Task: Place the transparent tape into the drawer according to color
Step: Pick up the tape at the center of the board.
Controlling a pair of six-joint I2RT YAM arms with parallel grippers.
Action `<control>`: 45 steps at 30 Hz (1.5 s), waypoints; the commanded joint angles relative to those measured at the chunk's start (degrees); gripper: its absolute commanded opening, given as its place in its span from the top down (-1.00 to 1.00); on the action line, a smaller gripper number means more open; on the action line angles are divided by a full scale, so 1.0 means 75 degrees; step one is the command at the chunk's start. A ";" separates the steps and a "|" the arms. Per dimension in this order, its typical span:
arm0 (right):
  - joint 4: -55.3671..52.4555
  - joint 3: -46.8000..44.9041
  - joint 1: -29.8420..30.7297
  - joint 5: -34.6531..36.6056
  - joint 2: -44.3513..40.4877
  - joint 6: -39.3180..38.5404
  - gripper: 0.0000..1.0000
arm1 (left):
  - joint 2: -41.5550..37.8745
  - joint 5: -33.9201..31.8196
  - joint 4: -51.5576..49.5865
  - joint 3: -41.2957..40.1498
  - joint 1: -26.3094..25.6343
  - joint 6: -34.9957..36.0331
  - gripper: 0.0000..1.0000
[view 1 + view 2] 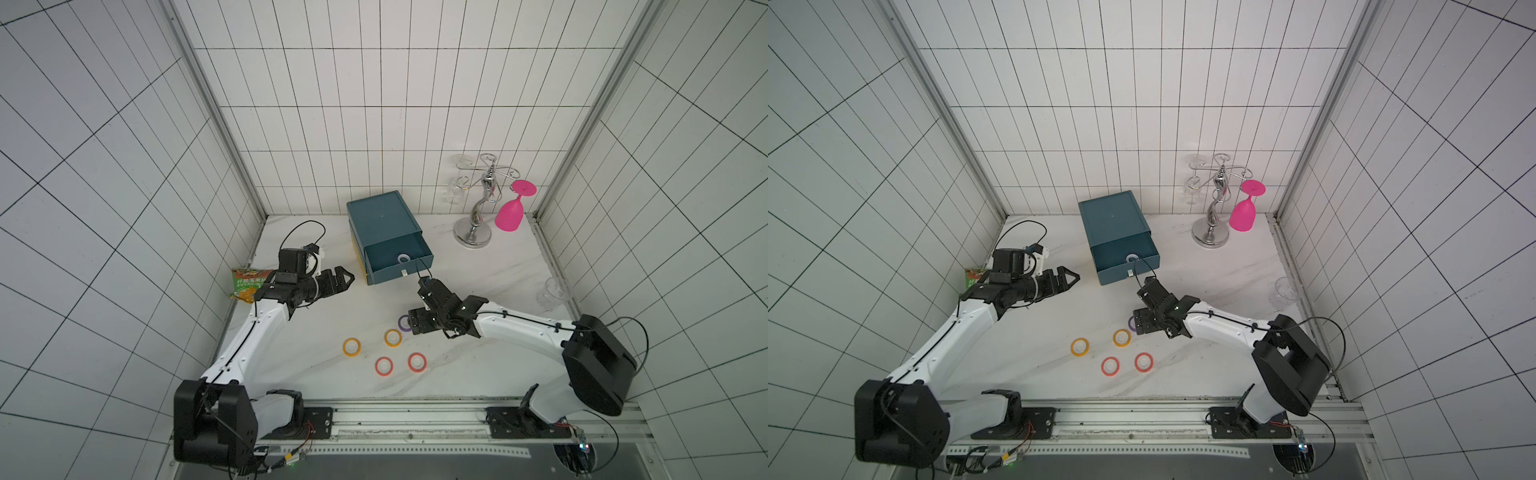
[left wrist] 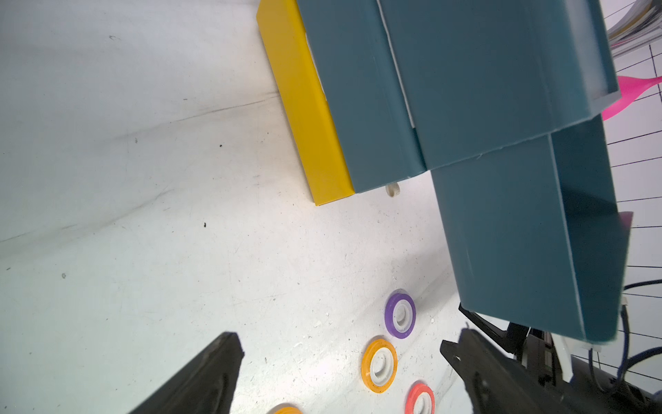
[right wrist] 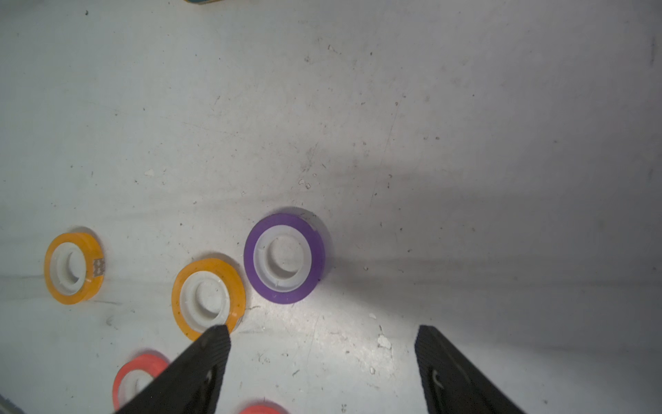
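The drawer [image 1: 381, 218] stands at the far middle of the pale surface [image 1: 316, 320], with its top tray pulled out toward the near side. Inside that tray the stored purple roll [image 1: 403, 258] lies flat, close to the tray's front wall.

The other 5 rolls lie flat on the surface, on the near side of the drawer and well apart from it. The loose purple roll [image 3: 284, 256] is the farthest of them. Just beside it, to the left and a little nearer, sits the right orange roll [image 1: 392, 338], and the left orange roll [image 1: 351, 346] is further left. Nearest lie the left red roll [image 1: 384, 365] and the right red roll [image 1: 417, 362], side by side.

The right pincer [image 3: 322, 333] hangs over the loose purple roll with its fingers spread apart. The roll lies just past the tips, not between them, and nothing is gripped. The left pincer [image 1: 349, 280] hovers left of the drawer, its fingers wide apart and empty.

A snack bag [image 1: 248, 284] lies at the left edge. A metal glass rack [image 1: 473, 237] with a pink glass [image 1: 510, 214] stands at the far right.
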 commanded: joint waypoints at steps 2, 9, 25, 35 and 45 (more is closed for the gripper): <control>0.0230 0.0021 0.0179 0.0812 0.0419 0.0150 -0.69 | -0.0090 -0.0043 0.0031 -0.0064 0.0037 -0.0009 -0.96; 0.0187 0.0304 0.0256 0.1031 0.0929 0.0127 -0.59 | -0.0089 -0.0049 0.0029 -0.0057 0.0076 0.0000 -0.96; 0.0347 0.0533 0.0286 0.1034 0.1216 0.0007 -0.53 | -0.0093 -0.0046 0.0006 -0.0052 0.0124 0.0006 -0.95; 0.0494 0.0579 0.0333 0.0916 0.1279 -0.0004 -0.52 | -0.0125 -0.0022 -0.0006 -0.0071 0.0159 0.0023 -0.95; 0.0004 0.1020 0.0380 0.1121 0.1975 -0.0029 -0.45 | -0.0136 -0.0022 -0.0018 -0.0085 0.0165 0.0028 -0.95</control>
